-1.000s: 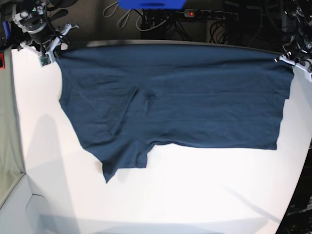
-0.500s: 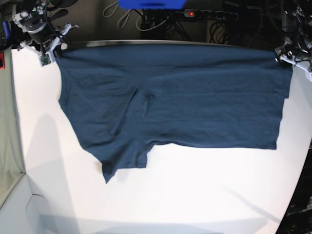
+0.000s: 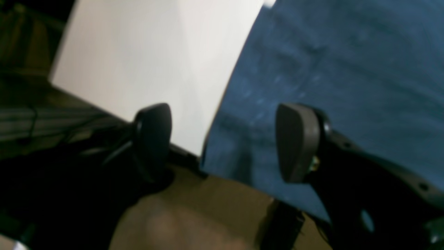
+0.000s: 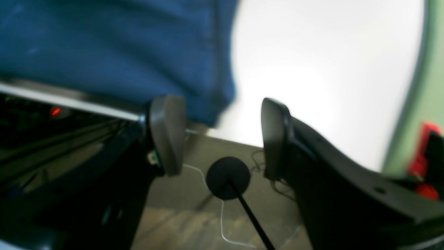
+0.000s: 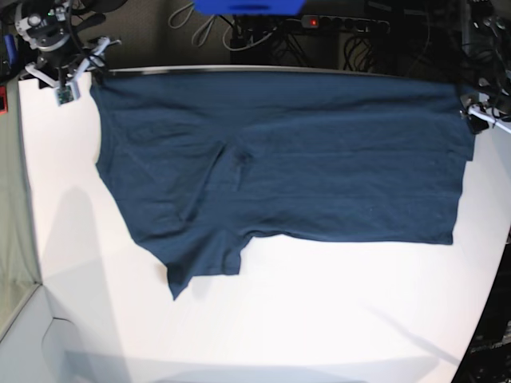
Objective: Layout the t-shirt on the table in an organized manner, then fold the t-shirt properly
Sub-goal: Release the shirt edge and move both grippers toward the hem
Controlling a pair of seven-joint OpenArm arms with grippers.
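Note:
The dark navy t-shirt (image 5: 303, 159) lies spread flat across the far half of the white table (image 5: 319, 319), with a sleeve pointing toward the near left. My right gripper (image 5: 70, 70) stands open just off the shirt's far-left corner. In the right wrist view the right gripper (image 4: 221, 137) holds nothing, with the t-shirt (image 4: 104, 45) edge lying beyond its fingers on the table (image 4: 312, 69). My left gripper (image 5: 485, 120) sits at the shirt's far-right corner. In the left wrist view the left gripper (image 3: 225, 142) is wide open, and the t-shirt (image 3: 347, 69) rests on the table (image 3: 156, 59) behind it, ungripped.
A power strip with a red light (image 5: 343, 24), cables and a blue object (image 5: 247, 6) lie behind the table's far edge. A grey-green panel (image 5: 12, 199) borders the left side. A round black stand base (image 4: 228, 177) sits on the floor below the table edge.
Both grippers have opened and let go of the shirt's far corners. The right gripper has stayed by the far-left corner. The shirt now lies slack on the table.

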